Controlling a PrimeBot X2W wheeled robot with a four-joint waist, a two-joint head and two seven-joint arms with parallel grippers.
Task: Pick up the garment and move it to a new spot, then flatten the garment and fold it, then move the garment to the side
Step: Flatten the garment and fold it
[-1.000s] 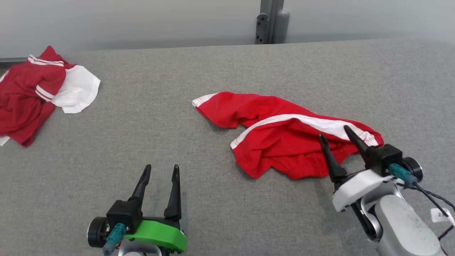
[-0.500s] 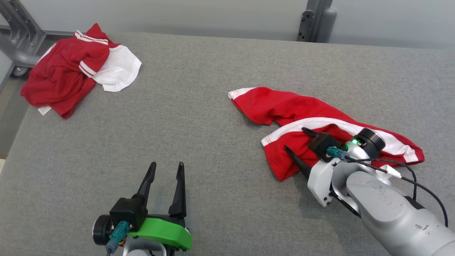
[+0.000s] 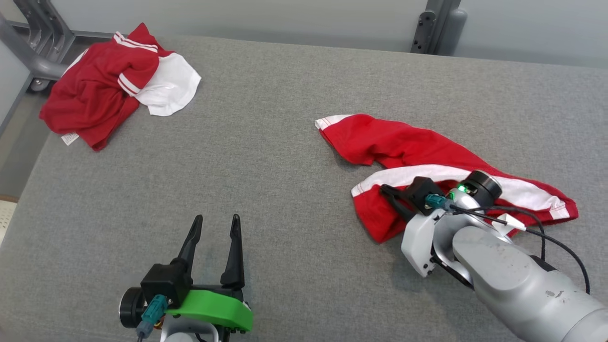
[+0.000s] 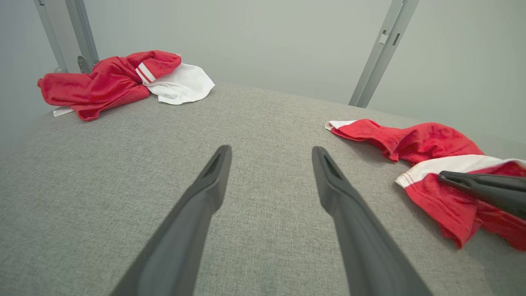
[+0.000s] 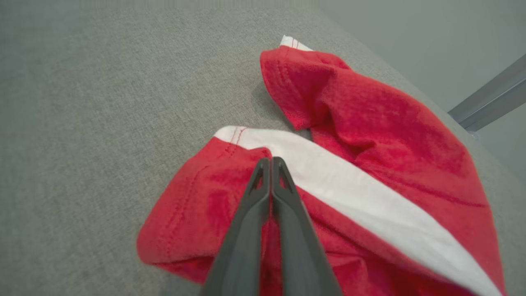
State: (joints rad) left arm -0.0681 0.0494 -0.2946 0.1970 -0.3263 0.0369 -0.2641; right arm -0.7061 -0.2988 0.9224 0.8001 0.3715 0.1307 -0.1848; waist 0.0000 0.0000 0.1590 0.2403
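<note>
Though crumpled, red garment w/ white stripe.

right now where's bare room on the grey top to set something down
Widest bare patch: the middle of the grey top, between the red and white pile at far left and the red garment at right. The strip behind that garment is bare. Crowded around the right gripper on the garment and by the left gripper.

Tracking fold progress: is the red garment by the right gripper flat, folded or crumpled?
Crumpled. The red garment lies bunched and twisted on the grey table, its white stripe curving, layers overlapping.
</note>
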